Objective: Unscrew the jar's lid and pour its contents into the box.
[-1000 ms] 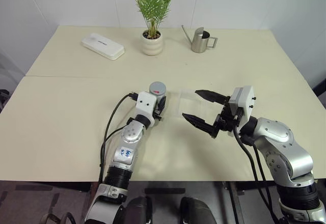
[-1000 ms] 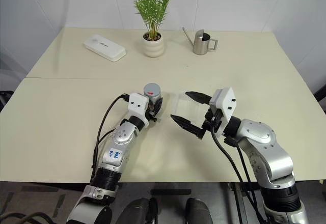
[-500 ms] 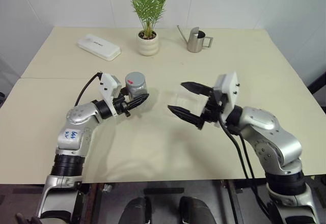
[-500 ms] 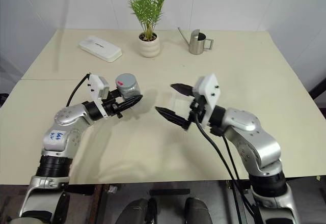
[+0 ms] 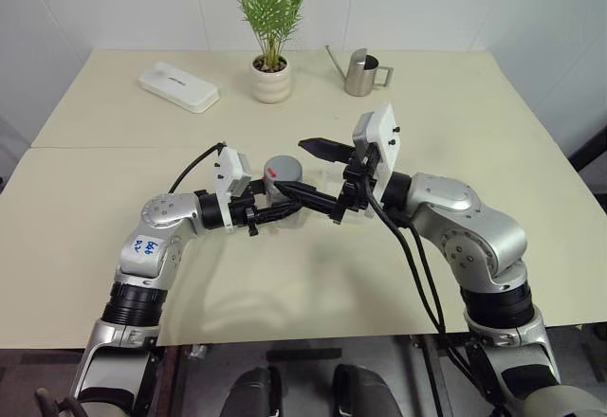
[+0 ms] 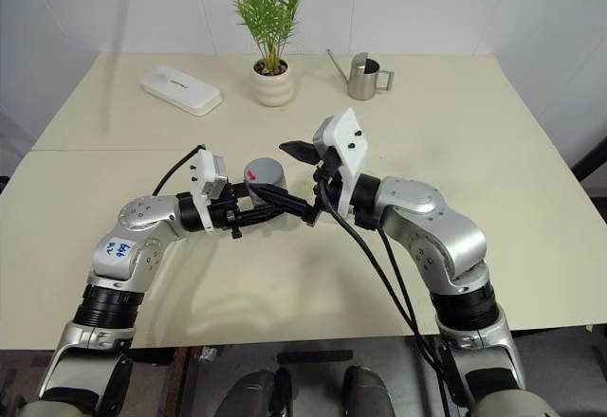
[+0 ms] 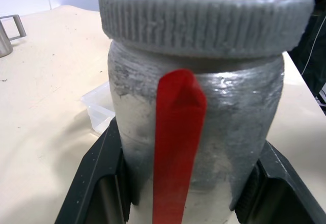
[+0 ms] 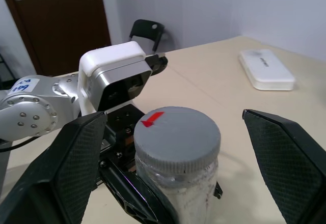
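My left fingers (image 7: 109,193) grip the jar (image 5: 282,176) upright above the tabletop (image 5: 114,208), lid (image 8: 177,137) on. My right fingers (image 8: 84,168) stand wide open either side of the lid, not touching.

head: downward over table (image 5: 85,237) | wrists: close, sharing jar (image 8: 175,155)
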`<state>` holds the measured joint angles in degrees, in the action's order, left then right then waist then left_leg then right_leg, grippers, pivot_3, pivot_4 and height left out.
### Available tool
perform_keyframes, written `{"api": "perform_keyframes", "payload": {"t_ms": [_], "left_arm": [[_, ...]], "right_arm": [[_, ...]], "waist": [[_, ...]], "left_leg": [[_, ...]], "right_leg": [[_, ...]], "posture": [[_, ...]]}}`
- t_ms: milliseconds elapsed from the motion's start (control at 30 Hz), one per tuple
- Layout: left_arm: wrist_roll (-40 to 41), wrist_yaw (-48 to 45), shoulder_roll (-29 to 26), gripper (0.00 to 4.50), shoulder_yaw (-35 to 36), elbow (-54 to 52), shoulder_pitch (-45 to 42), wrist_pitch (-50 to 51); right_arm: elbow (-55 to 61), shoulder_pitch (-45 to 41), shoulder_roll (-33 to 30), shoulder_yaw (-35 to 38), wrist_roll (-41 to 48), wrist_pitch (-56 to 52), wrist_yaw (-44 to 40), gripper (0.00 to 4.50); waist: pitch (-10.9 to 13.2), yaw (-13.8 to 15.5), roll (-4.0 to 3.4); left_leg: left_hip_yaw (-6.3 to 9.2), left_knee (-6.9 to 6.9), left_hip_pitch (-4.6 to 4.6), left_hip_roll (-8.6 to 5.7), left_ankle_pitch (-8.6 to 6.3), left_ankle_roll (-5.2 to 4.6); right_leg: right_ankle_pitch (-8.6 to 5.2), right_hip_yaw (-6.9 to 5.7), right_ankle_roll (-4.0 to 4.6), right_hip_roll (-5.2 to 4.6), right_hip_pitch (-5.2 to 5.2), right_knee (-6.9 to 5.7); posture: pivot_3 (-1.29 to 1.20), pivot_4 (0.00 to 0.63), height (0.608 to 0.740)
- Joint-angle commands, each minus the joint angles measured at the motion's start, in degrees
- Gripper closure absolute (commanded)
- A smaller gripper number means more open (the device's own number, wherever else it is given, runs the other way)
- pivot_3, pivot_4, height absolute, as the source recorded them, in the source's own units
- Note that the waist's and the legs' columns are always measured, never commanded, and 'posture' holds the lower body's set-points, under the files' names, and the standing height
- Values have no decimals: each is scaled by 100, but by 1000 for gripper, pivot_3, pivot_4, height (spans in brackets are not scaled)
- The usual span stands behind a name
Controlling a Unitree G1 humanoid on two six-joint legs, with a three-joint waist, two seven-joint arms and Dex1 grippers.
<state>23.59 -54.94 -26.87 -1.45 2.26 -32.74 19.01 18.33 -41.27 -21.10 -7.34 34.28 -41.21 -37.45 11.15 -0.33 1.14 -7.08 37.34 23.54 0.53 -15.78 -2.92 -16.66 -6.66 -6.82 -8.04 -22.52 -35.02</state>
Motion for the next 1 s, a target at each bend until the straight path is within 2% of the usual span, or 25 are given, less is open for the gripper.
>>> {"api": "perform_keyframes", "payload": {"t_ms": [33,500,600,700,733,867,1000], "left_arm": [[65,-74,52,2525,-33,-312,-39,-101],[16,11,120,2525,-37,-464,31,-88],[7,8,114,2525,-34,-450,22,-100],[10,-2,116,2525,-29,-435,-12,-105],[16,-13,114,2525,-26,-427,-27,-109],[52,-276,68,2525,-75,-358,-118,-211],[221,-828,41,2525,-88,-228,-269,-398]], "right_arm": [[24,-189,12,-42,-6,8,-133,0],[-234,-349,193,-75,-151,63,-186,0],[-229,-304,214,-84,-168,68,-179,767],[-221,-275,216,-100,-191,68,-186,1843],[-221,-273,216,-102,-196,60,-196,1966],[-290,-296,159,-81,-218,91,-299,1963],[-448,-411,3,-18,-124,234,-798,1963]], "waist": [[0,1,0],[0,0,0],[0,1,0],[0,0,0],[0,0,0],[0,0,0],[0,2,0]], "left_leg": [[-1,1,0,0,0,0],[0,-1,1,2,0,0],[0,-1,1,2,0,0],[-1,-1,1,1,0,0],[-1,-1,1,1,0,0],[0,-1,1,2,0,0],[-1,-1,1,2,0,0]], "right_leg": [[0,0,0,0,0,0],[0,1,0,0,-2,0],[0,1,0,0,-2,0],[0,1,0,0,-2,0],[0,1,0,0,-2,0],[0,1,0,0,-2,0],[0,0,0,1,-2,1]], "posture": [[0,150,740],[0,150,740],[0,150,740],[0,150,740],[0,150,740],[0,150,740],[0,150,740]]}}
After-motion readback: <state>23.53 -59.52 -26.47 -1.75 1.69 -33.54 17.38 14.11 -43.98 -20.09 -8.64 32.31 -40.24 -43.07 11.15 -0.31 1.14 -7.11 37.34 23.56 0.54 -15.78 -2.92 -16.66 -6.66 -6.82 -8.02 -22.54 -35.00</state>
